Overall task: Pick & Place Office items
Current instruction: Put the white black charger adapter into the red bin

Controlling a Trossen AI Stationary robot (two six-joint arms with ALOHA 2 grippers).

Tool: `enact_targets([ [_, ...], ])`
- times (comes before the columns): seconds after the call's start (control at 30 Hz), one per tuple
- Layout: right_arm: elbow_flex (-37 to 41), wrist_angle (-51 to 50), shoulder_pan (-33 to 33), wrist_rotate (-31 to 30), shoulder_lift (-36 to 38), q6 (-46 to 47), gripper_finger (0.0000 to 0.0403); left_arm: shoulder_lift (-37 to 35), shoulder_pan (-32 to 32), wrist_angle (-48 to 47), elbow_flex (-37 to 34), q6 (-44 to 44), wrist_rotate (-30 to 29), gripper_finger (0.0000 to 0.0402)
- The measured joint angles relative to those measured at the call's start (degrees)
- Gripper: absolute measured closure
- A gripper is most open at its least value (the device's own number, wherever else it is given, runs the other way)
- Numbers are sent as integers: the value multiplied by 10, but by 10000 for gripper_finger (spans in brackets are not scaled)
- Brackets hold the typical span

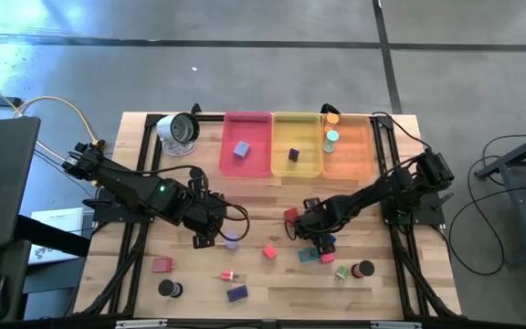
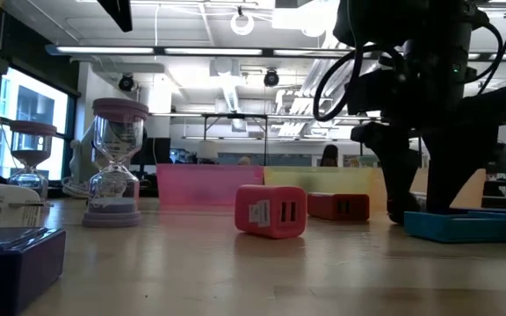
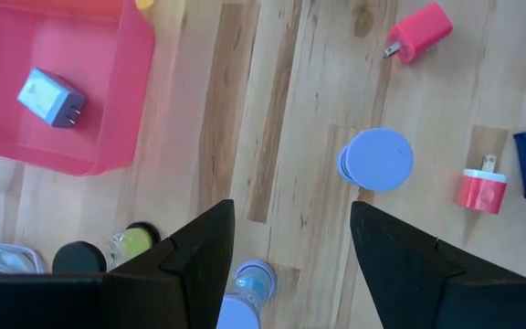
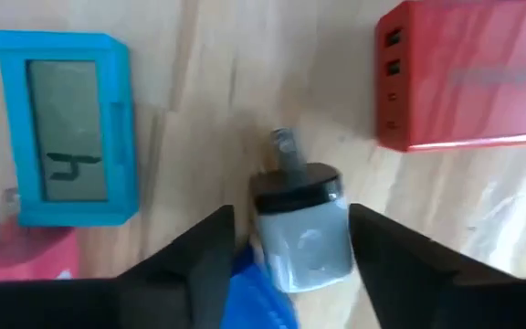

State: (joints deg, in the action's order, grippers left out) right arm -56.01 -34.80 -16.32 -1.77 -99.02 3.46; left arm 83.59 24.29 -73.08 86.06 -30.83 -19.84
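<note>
My right gripper (image 1: 316, 239) points down at the right of the table's middle. Its fingers (image 4: 290, 215) are closing on a grey-and-black plug adapter (image 4: 301, 233) that lies on the wood, with a blue piece (image 4: 249, 288) beside it. A teal timer (image 4: 62, 128) and a red block (image 4: 468, 78) lie close by. My left gripper (image 1: 204, 236) hangs open above the table's left middle. A lavender cylinder (image 3: 249, 288) shows far below between its fingers (image 3: 290, 215), and a lavender disc top (image 3: 377, 160) shows beyond them. My right gripper comes at the adapter from above, pointing down, one finger at each long side (image 4: 343, 228). The adapter's pronged end (image 4: 284, 146) points away past the fingertips. Its body rests on the table. The blue piece fills the small gap at the other finger, so that contact is unclear.
Pink (image 1: 247, 117), yellow (image 1: 297, 117) and orange (image 1: 359, 123) trays stand in a row at the far edge, with a few pieces inside. A silver-and-white round object (image 1: 179, 131) sits to their left. Loose blocks and black discs (image 1: 167, 289) (image 1: 364, 270) lie along the near half.
</note>
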Motion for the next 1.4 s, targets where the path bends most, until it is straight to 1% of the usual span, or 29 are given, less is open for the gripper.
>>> enact_targets([
  [0.17,0,0,0,8,0,39,285,0,0,0,0,0,0,190],
  [0.2,0,0,0,9,1,45,291,0,0,0,0,0,0,190],
  [0.37,0,14,0,23,1,88,291,0,0,0,0,0,-1,190],
  [0.57,-7,26,0,22,2,174,291,0,0,0,0,0,-6,190],
  [0.67,-29,23,-3,17,3,219,291,0,0,0,0,0,-15,190],
  [0.83,-90,10,-10,13,3,253,291,0,0,3,0,0,-16,190],
  [0.93,-145,-29,-19,-21,3,234,291,0,0,14,0,0,-22,190],
  [1.1,-221,-125,-24,-107,4,185,291,0,0,51,0,-5,-87,190],
  [1.27,-296,-182,-14,-146,4,183,291,0,0,82,0,-5,-135,190],
  [1.4,-356,-181,-12,-170,4,194,291,0,2,109,0,-12,-158,190],
])
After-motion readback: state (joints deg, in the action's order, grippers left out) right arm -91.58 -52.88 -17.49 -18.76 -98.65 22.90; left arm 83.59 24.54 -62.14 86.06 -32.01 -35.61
